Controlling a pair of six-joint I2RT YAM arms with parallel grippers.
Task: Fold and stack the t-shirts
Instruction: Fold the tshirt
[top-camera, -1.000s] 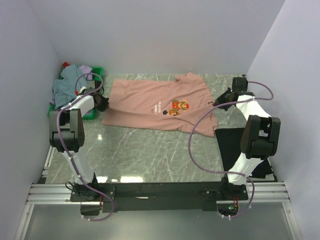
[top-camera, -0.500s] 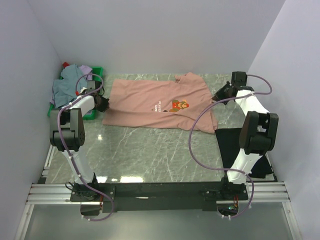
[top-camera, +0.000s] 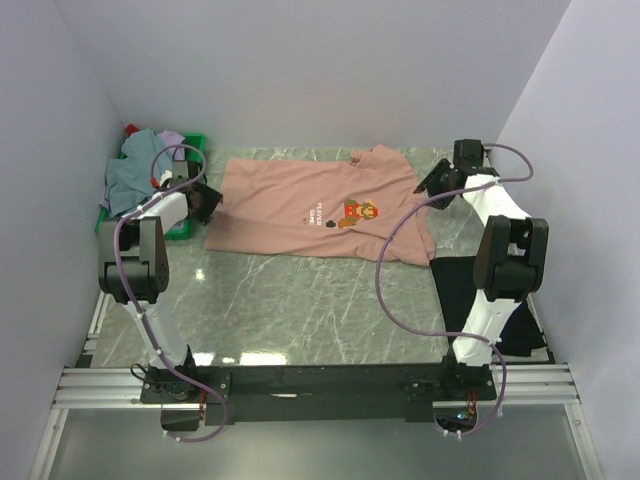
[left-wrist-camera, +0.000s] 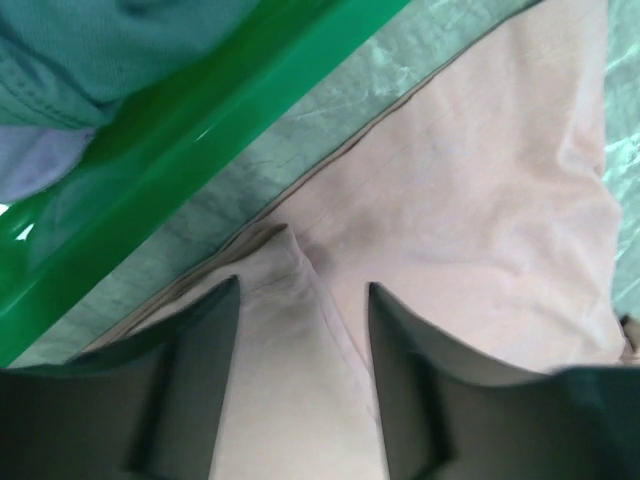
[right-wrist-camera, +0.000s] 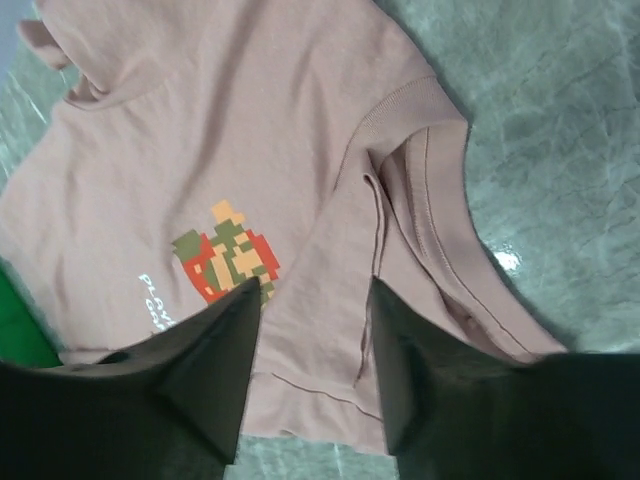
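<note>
The salmon-pink t-shirt (top-camera: 320, 210) lies spread flat at the back middle of the table, its pixel-figure print (right-wrist-camera: 225, 250) facing up. My left gripper (top-camera: 207, 203) hovers open over the shirt's left edge; in its wrist view the cloth (left-wrist-camera: 480, 200) lies loose between the fingers of the gripper (left-wrist-camera: 303, 290). My right gripper (top-camera: 432, 185) is open above the shirt's right sleeve (right-wrist-camera: 430, 190), and nothing is pinched between the spread fingers of the gripper (right-wrist-camera: 313, 290). A black t-shirt (top-camera: 480, 290) lies folded at the right. Grey-blue (top-camera: 135, 175) and lavender (top-camera: 172, 139) t-shirts are heaped in the crate.
The green plastic crate (top-camera: 185, 228) stands at the back left, right beside my left gripper; its rim (left-wrist-camera: 200, 140) runs close past the fingers. White walls close in the table on three sides. Marbled table surface (top-camera: 300, 300) shows in front of the pink shirt.
Both grippers have gone from shut to open, letting go of the pink shirt's edges. The right arm has drawn toward the back wall, and the shirt's right side now lies flatter.
</note>
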